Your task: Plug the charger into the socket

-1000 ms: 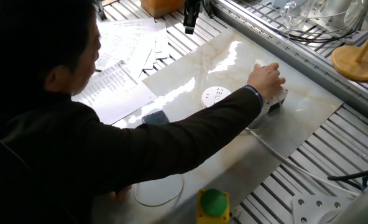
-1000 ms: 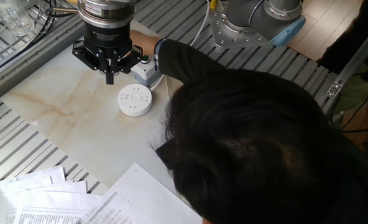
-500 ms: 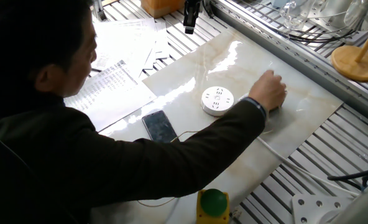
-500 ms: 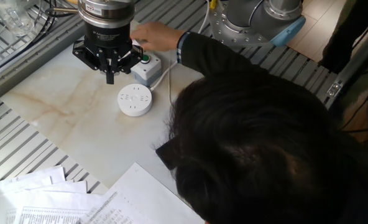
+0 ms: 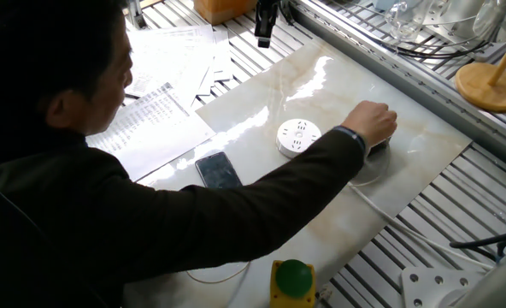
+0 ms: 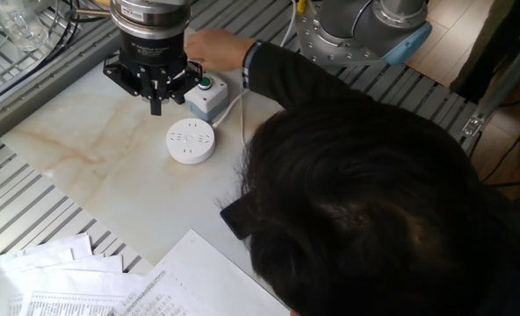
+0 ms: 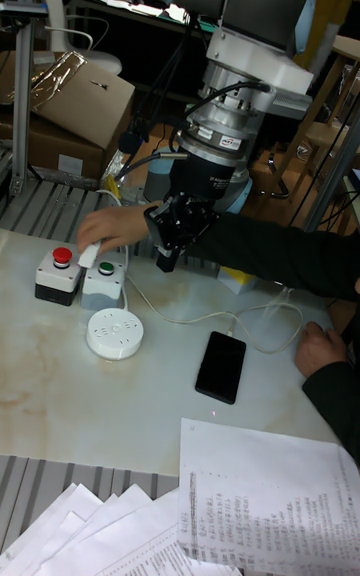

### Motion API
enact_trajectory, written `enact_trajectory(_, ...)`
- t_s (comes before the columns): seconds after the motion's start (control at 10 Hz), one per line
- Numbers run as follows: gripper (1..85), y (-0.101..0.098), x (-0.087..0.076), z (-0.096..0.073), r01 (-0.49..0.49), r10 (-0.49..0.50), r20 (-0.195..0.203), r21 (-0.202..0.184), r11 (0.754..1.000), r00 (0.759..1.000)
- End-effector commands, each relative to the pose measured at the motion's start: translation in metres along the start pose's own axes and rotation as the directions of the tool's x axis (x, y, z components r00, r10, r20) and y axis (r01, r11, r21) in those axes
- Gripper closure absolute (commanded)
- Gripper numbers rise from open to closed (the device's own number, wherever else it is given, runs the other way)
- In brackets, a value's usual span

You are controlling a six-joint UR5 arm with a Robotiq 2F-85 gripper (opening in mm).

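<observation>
The round white socket [image 5: 298,137] [image 6: 191,140] [image 7: 114,333] lies flat on the marble slab with its slots up. A person's hand [image 7: 110,226] reaches over the grey button boxes and holds the small white charger [image 7: 90,254] between them. In both fixed views the charger is hidden by that hand or the gripper. A thin white cable [image 7: 200,321] runs to the black smartphone [image 7: 222,366] [image 5: 219,169]. My gripper [image 6: 156,107] [image 7: 166,258] [image 5: 264,34] hangs above the slab just behind the socket. Its fingers point down, shut, with nothing seen between them.
Two grey boxes, one with a red button [image 7: 57,274] and one with a green button [image 7: 103,279] [image 6: 207,95], stand behind the socket. The person's arm [image 5: 261,188] and head [image 6: 365,211] lean over the slab. Printed papers [image 7: 260,496] lie at the front edge.
The person's arm has shifted off the smartphone, which now shows more fully in one fixed view, and the hand stays at the button boxes. My gripper has not moved.
</observation>
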State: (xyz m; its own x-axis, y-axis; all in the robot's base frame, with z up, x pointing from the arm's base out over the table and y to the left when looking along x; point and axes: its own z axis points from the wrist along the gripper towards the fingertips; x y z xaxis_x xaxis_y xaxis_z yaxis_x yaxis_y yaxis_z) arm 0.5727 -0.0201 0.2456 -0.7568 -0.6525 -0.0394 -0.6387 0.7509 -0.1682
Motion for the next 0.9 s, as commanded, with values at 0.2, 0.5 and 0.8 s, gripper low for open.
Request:
enact_trajectory(0.2,84.7,0.014,-0.002,-0.001,-0.066,0.066,0.005,-0.057,0.996,0.998)
enact_trajectory(0.5,84.7,0.02,-0.011,-0.002,-0.215,0.218,0.026,-0.088,0.973,0.976)
enact_trajectory(0.8,84.7,0.02,0.0,-0.002,-0.279,0.278,-0.021,-0.075,0.957,0.96)
